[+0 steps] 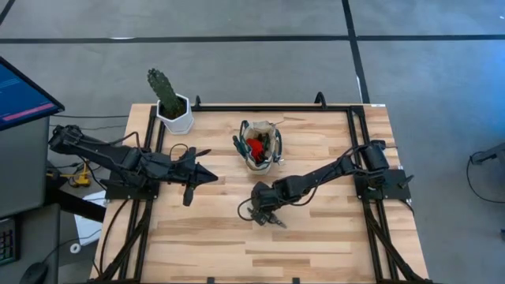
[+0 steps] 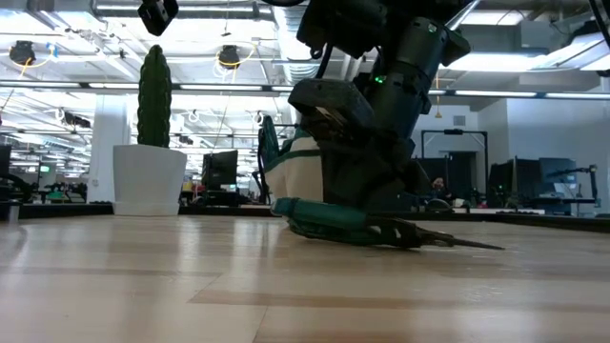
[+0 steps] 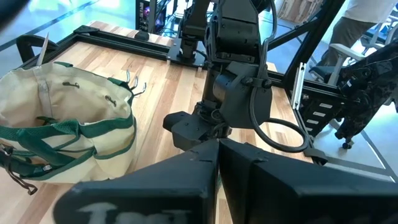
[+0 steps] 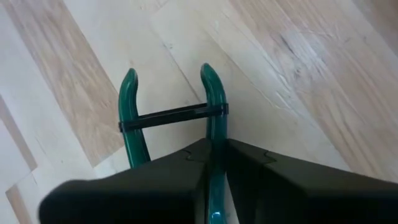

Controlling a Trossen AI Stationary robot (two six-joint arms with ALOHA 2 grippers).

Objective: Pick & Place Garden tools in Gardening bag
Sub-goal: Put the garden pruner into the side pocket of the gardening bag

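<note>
Jaws pinch one handle; pruning shears (image 4: 211,130) flat, blades toward right arm's side.

The table (image 1: 237,237) is evenly and brightly lit from above in the high view — only short, soft shadows are cast beside the arms. In the low view, rows of ceiling lights (image 2: 229,57) are seen glowing behind the scene, so the right gripper (image 2: 372,205) is rendered as a dark, backlit mass, and a faint sheen is laid across the near wood, which is blurred. In both wrist views the near fingers (image 4: 249,180) are thrown out of focus — the wood grain beyond is kept sharp.
</note>
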